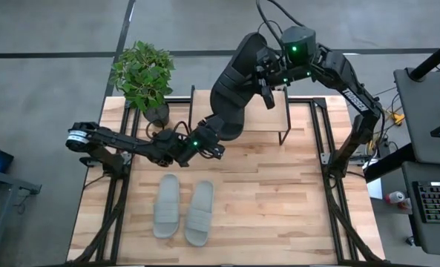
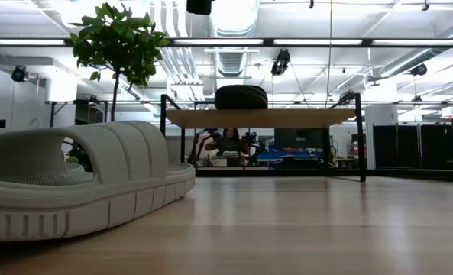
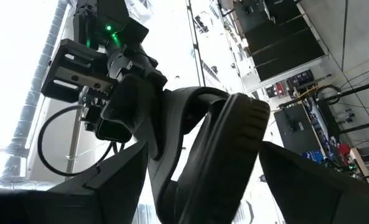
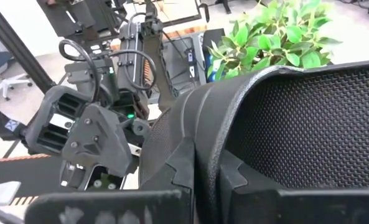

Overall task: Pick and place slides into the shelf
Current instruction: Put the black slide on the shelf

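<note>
A black slide (image 1: 231,96) hangs in the air over the shelf (image 1: 279,119), held by my right gripper. I cannot tell whether the second black slide is pressed against it. My left gripper (image 1: 211,142) is partly open around its near end and my right gripper (image 1: 268,90) is shut on its far end. In the low view a black rounded end (image 2: 241,97) shows just above the shelf's plank (image 2: 302,118); whether it touches the plank I cannot tell. The two pale grey slides (image 1: 167,206) (image 1: 200,213) lie side by side, soles down, on the table's near half. My left gripper has the black slide's near end (image 3: 231,155) between its two fingers, coming from the table's left and slanting upward. The slide rises away from the fingers, tilted, clear of the table. My right gripper is shut on the far, higher end (image 1: 258,63), coming from the table's right. In the left wrist view its fingers (image 3: 125,109) close on the curved strap part (image 3: 172,109). Its own wrist view shows the textured sole (image 4: 308,124) filling the space ahead.
A potted plant (image 1: 142,74) stands at the table's far left corner, beside the shelf. The nearest grey slide (image 2: 81,179) fills the low view's left. Bare wood (image 1: 279,200) lies to the right of the grey pair. Desks and equipment (image 1: 427,111) stand beyond the right edge.
</note>
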`<action>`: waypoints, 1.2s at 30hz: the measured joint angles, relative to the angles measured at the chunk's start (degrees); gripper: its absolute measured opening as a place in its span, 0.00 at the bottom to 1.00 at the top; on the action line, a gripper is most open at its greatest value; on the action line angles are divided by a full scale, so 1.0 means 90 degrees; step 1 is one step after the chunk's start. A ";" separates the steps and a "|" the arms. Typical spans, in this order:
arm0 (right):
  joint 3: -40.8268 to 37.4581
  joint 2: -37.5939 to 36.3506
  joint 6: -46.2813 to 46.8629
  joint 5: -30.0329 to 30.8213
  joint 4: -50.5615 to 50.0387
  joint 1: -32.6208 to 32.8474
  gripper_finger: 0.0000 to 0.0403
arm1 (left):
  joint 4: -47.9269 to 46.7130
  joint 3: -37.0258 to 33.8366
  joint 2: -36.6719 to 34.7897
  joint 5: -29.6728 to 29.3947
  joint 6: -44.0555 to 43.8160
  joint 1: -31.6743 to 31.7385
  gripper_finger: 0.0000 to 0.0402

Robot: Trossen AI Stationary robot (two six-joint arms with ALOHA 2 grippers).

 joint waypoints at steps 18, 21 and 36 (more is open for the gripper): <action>0.0057 0.0142 0.0000 -0.0160 0.0043 0.0002 0.03 | -0.0141 -0.0010 0.0000 -0.0297 0.0031 0.0000 0.17; 0.0054 0.0142 -0.0002 -0.0154 0.0046 0.0002 0.03 | -0.0150 -0.0017 0.0000 -0.0380 0.0039 0.0002 0.06; 0.0049 0.0142 -0.0008 -0.0114 0.0075 0.0002 0.06 | -0.0094 -0.0015 0.0000 -0.0432 -0.0007 0.0000 0.06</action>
